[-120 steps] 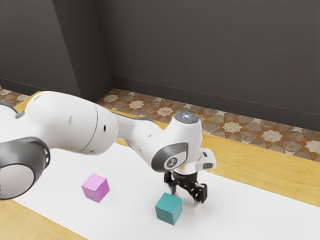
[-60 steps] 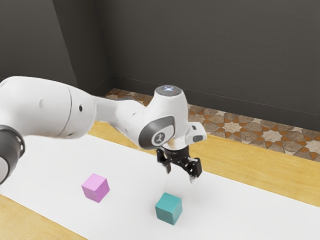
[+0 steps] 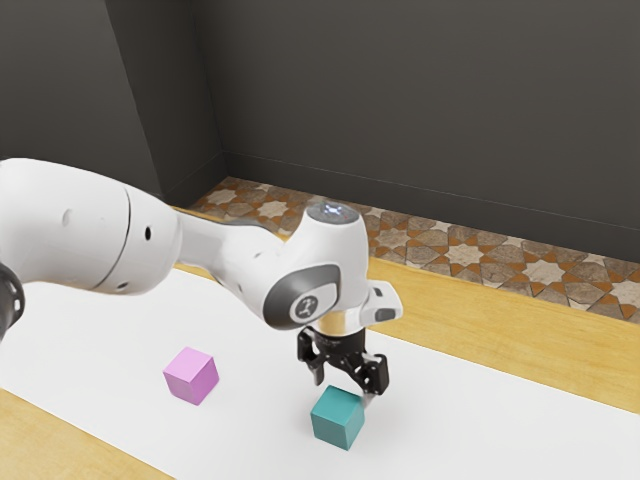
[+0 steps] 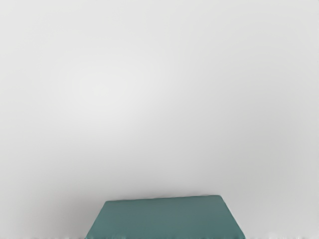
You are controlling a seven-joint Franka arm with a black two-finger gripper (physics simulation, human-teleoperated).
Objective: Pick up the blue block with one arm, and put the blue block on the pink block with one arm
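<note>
A teal-blue block (image 3: 337,417) rests on the white mat (image 3: 500,420) near the front. My gripper (image 3: 342,385) hangs just above its top, fingers spread and empty. In the wrist view the blue block (image 4: 164,218) lies right under my hand, on the white mat (image 4: 159,99). A pink block (image 3: 191,375) sits on the mat toward the exterior view's left, well apart from the blue one.
The mat lies on a wooden table (image 3: 520,330) whose far edge runs along a patterned tile floor (image 3: 480,250) below dark walls. My white arm (image 3: 150,250) spans the exterior view's left above the mat.
My hand rose away from the blue block, then moved toward the exterior view's left and came back down right over it. Neither block has moved.
</note>
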